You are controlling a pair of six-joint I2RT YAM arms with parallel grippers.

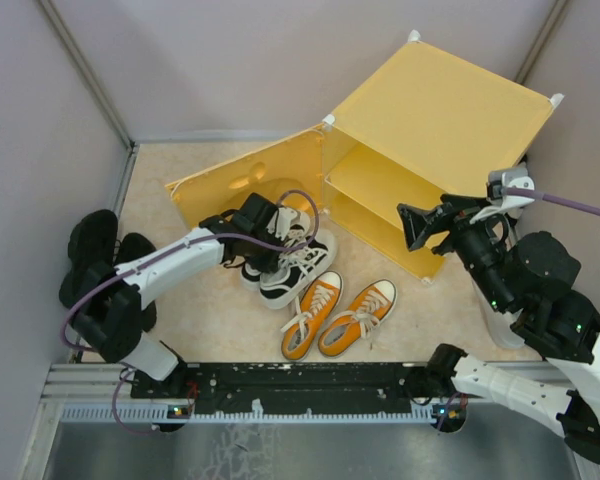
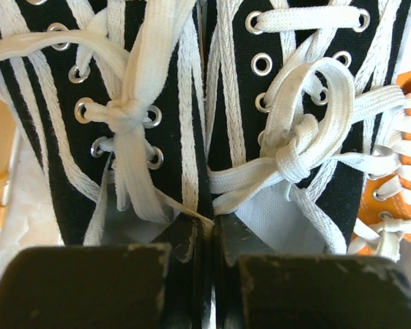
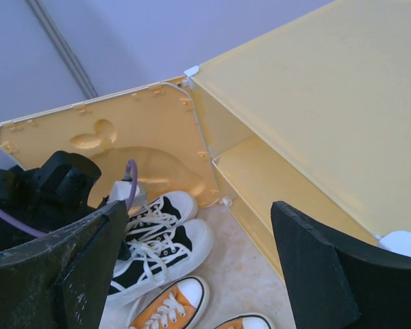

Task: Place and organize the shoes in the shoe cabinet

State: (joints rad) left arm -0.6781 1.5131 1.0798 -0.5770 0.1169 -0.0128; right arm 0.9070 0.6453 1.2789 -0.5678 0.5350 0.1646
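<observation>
Gripping black-and-white shoes [image 1: 295, 262] outside shoe cabinet [image 1: 440, 110], left end effector [image 2: 205, 236] clenched, right end effector [image 1: 412, 228] released

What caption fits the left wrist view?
Left gripper shut on the adjoining collars of the black-and-white sneakers, an orange sneaker at the right edge.

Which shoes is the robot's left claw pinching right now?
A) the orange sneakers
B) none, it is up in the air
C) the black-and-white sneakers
C: the left claw is shut on the inner edges of the black-and-white lace-up sneakers, while the orange sneakers with white laces lie on the floor beside them with no claw on them.
</observation>
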